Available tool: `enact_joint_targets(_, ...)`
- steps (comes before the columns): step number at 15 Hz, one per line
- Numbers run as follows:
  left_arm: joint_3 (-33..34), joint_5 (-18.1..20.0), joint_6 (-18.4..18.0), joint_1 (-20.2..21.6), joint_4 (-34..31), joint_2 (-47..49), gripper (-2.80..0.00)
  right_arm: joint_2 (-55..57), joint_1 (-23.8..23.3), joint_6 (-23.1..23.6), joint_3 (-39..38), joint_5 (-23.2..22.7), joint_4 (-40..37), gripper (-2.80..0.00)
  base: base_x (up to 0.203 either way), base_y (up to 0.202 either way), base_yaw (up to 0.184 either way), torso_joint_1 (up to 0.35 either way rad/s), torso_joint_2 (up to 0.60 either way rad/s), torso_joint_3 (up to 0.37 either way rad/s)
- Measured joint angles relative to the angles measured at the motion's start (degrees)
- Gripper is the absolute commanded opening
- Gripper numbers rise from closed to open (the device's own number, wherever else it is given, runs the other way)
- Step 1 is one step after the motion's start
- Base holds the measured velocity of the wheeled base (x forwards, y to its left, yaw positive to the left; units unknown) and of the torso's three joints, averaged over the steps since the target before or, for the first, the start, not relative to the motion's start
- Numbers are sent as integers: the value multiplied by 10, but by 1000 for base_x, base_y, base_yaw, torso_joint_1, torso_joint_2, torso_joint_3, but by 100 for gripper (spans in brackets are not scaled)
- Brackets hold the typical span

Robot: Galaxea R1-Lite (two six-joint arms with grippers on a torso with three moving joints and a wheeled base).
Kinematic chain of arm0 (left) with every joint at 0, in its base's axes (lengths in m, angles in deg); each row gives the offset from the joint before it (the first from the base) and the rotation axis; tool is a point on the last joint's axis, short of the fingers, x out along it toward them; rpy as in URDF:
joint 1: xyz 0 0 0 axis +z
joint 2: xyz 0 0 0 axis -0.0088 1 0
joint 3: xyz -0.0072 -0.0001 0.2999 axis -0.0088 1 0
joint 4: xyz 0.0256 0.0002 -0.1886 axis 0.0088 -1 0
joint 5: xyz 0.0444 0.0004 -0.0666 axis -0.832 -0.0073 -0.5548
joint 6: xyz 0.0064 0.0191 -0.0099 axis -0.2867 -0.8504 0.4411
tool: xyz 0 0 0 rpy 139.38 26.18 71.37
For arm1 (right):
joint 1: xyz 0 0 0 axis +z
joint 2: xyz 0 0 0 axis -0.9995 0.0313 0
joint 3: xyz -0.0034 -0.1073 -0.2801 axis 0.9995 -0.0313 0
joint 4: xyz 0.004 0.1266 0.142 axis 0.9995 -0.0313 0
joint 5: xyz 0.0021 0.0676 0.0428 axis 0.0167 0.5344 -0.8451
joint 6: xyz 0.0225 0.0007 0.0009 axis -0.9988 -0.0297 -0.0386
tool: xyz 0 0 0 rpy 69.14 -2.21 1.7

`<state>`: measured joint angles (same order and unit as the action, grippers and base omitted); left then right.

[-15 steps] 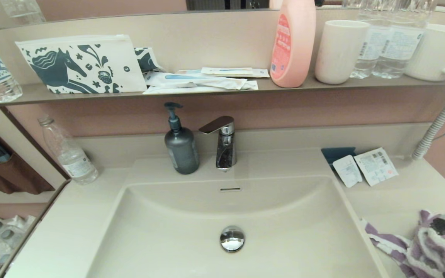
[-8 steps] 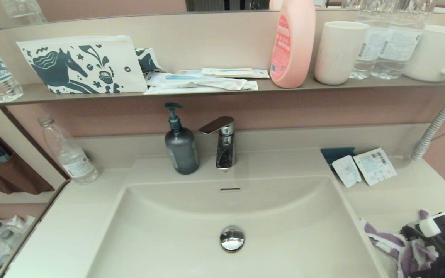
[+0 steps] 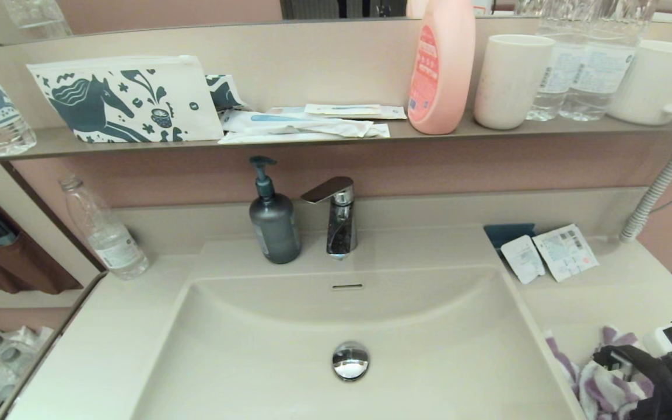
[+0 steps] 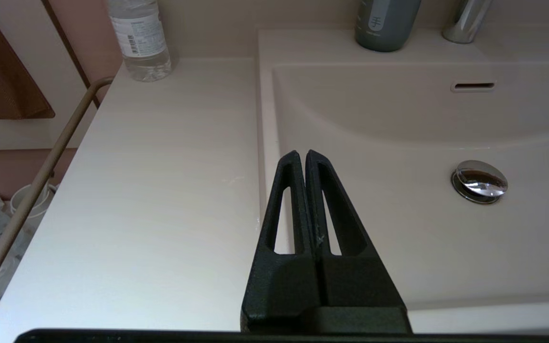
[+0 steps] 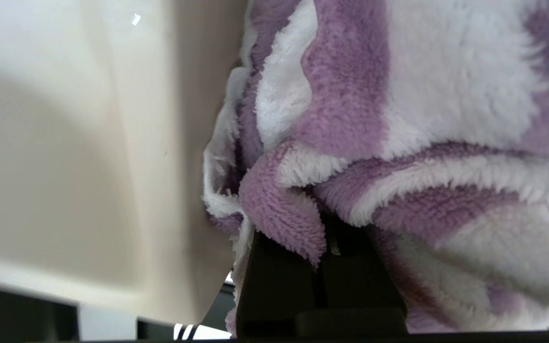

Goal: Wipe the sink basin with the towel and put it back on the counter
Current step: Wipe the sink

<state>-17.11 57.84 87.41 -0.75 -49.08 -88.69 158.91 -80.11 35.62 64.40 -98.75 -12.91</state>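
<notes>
Cream-beige tabletop (image 3: 108, 344) wraps the sink basin (image 3: 429, 361), its chrome drain plug (image 3: 350, 360) near centre. At about four o'clock from the plug, the purple-and-white towel (image 3: 604, 388) lies bunched on the tabletop, just beside the basin's right rim. The right hand (image 3: 642, 379) is buried in its folds; whether it grips the cloth cannot be told. It is clearly the nearer one. The basin lies toward nine o'clock from the towel. The left hand (image 4: 301, 159), pressed together and empty, hangs over the basin's left rim.

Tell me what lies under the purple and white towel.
The towel rests bunched on the counter right of the sink basin. The right gripper is buried in its folds, fingertips covered. Anything else beneath is hidden.
</notes>
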Motion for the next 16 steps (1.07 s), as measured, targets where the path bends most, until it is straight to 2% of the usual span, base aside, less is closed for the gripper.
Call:
enact_joint_targets(3, 0, 0, 0, 0, 0, 0, -280, 25, -6, 5, -1, -13, 14, -280, 0, 0, 0, 0, 0, 0)
enact_joint_targets(7, 0, 0, 0, 0, 0, 0, -280, 69, -33, 4, 8, -29, 99, -280, 0, 0, 0, 0, 0, 0)
enact_joint_targets(13, 0, 0, 0, 0, 0, 0, -280, 136, -78, 10, 96, -35, 119, -280, 0, 0, 0, 0, 0, 0)
enact_joint_targets(16, 0, 0, 0, 0, 0, 0, -280, 162, -113, 35, 141, -34, 123, -280, 0, 0, 0, 0, 0, 0)
